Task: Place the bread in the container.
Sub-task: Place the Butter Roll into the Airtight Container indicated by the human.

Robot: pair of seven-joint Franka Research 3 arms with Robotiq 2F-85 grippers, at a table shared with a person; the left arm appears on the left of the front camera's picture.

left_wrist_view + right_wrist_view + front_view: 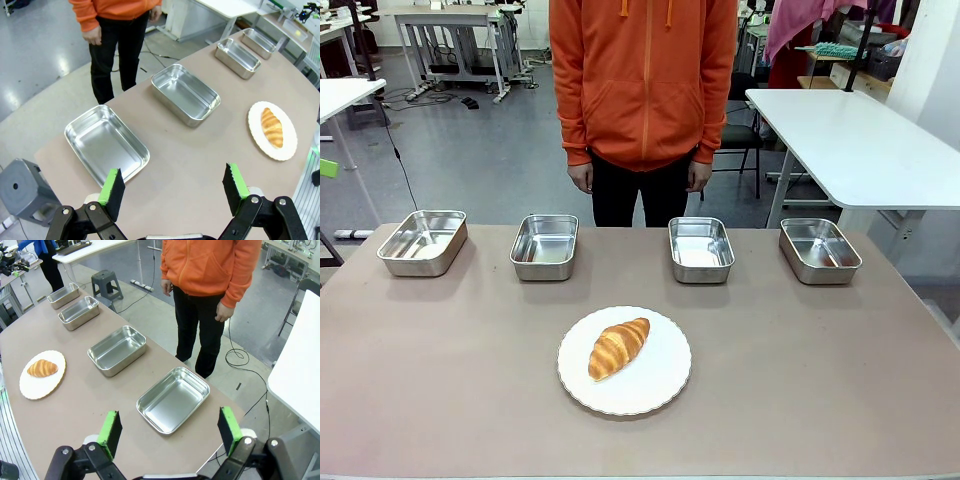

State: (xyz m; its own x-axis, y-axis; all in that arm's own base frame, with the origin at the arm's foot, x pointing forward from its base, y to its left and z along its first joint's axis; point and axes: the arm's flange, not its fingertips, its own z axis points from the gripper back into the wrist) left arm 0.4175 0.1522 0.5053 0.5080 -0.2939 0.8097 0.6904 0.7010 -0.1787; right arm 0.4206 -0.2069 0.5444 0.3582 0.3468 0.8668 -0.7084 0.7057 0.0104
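Golden-brown bread (pixel 618 348) lying near the middle of a round white plate (pixel 660 385), on the near half of the surface (pixel 440 380), with nothing touching it. Beyond the plate, toward the person (pixel 642 90), a row of four steel pans, all alike and all empty: far-left container (pixel 423 241), left-middle container (pixel 544 245), right-middle container (pixel 701 249), far-right container (pixel 820 250). No telling from the pictures which of the four to fill. The two middle ones closest to the plate, yet both apart from it.

Left end effector (pixel 173 180) held above the left end of the surface, near the far-left container, green pads (pixel 107 186) wide apart and gripping nothing. Right end effector (pixel 168 422) likewise above the right end, near the far-right container, pads wide apart, again with nothing between them. Both well apart from the bread.

Person standing at the far side, hands (pixel 581 178) hanging down, not reaching over the surface.

Judged as not begun: no grasp made, no lift, no container filled. Left to do, by this judgement: bring one end effector over the plate, close gently on the bread, lift it, carry it to a container, lower it inside and let go.
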